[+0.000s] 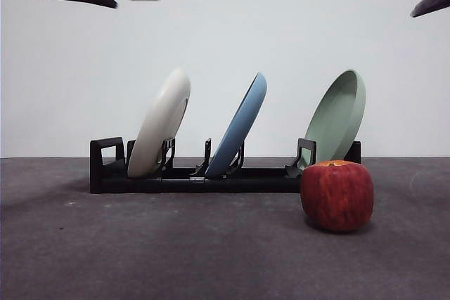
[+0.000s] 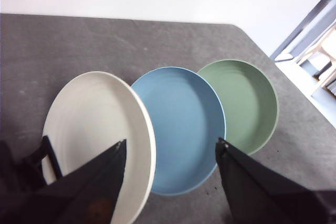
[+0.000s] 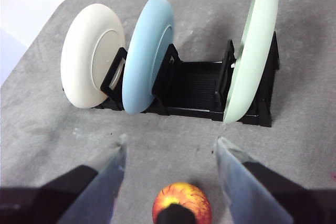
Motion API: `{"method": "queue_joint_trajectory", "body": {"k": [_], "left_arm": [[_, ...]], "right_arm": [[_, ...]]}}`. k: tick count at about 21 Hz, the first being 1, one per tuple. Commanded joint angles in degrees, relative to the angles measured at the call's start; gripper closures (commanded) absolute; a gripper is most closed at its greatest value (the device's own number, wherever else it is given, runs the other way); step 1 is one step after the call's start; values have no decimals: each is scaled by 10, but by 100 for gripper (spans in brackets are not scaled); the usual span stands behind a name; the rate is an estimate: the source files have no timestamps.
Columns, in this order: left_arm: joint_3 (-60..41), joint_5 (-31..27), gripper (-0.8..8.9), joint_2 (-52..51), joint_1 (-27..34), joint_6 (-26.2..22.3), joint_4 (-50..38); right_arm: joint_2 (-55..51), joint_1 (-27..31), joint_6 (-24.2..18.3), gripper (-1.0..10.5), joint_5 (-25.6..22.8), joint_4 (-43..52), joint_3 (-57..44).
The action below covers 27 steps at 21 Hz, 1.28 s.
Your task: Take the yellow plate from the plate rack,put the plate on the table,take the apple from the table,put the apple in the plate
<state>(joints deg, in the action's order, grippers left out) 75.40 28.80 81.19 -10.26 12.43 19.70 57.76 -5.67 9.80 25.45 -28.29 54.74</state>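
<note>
My left claw (image 2: 170,153) hangs high above the plate rack (image 1: 190,177), jaws spread wide and holding nothing. The yellow plate (image 2: 97,140) stands on edge in the rack's end slot by the loop, leaning, with its rim just at my inner jaw tip at about ten o'clock. My right claw (image 3: 170,150), also spread and empty, waits above the apple (image 1: 337,194) on the desk (image 1: 140,251). The left arm looks nearer the plate.
</note>
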Motion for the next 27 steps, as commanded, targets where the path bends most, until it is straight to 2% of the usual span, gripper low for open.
{"method": "queue_joint_trajectory", "body": {"k": [1,4,8,13,17,18,21,25,27], "left_arm": [[53,-3,522,64,-11,-14,24],[106,-21,522,136,-26,-16,43],[119,-34,522,198,-45,-16,44],[119,-73,522,219,-63,-35,35],[119,-73,536,219,-65,-34,35],[119,-73,549,219,-66,-34,41],[119,-73,821,219,-66,-36,50],[120,-71,822,219,-67,-37,45],[121,-41,822,211,-69,-36,46]], "right_arm": [[1,-1,-5,663,1,4,2],[1,-1,-5,663,1,4,2],[1,-1,-5,663,-1,4,2],[1,-1,-4,663,-1,4,2],[1,-1,-4,663,-1,4,2],[1,-1,-4,664,-3,4,2],[1,-1,-4,664,-3,4,2],[1,-1,-4,666,-4,3,2],[1,-1,-4,666,-5,3,2]]}}
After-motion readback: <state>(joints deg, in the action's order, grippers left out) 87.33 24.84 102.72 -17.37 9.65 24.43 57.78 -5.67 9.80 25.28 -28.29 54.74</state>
